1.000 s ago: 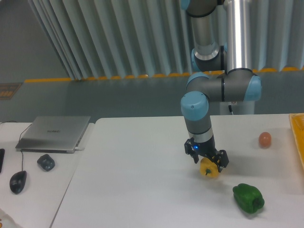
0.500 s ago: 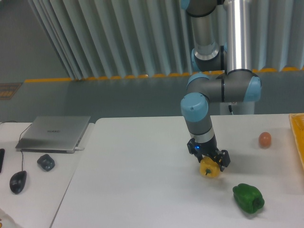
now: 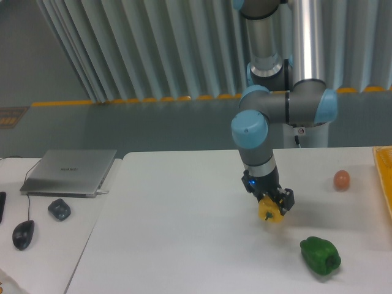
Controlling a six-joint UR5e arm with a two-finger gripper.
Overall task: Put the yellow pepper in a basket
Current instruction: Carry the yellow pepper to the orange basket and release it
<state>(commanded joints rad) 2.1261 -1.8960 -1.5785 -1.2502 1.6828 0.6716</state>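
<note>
The yellow pepper (image 3: 270,211) hangs just above the white table, near its middle right. My gripper (image 3: 270,204) is shut on it from above, fingers on both sides, with its small green stem pointing toward the camera. Only the raised yellow-orange edge of the basket (image 3: 384,173) shows, at the far right of the table, well to the right of the pepper.
A green bell pepper (image 3: 320,255) lies at the front right. A small orange-pink ball (image 3: 342,179) sits near the basket's edge. On the grey desk to the left are a closed laptop (image 3: 69,171) and two mice (image 3: 23,233).
The gripper has closed on the yellow pepper and the arm has shifted slightly; the pepper now sits higher in view.
</note>
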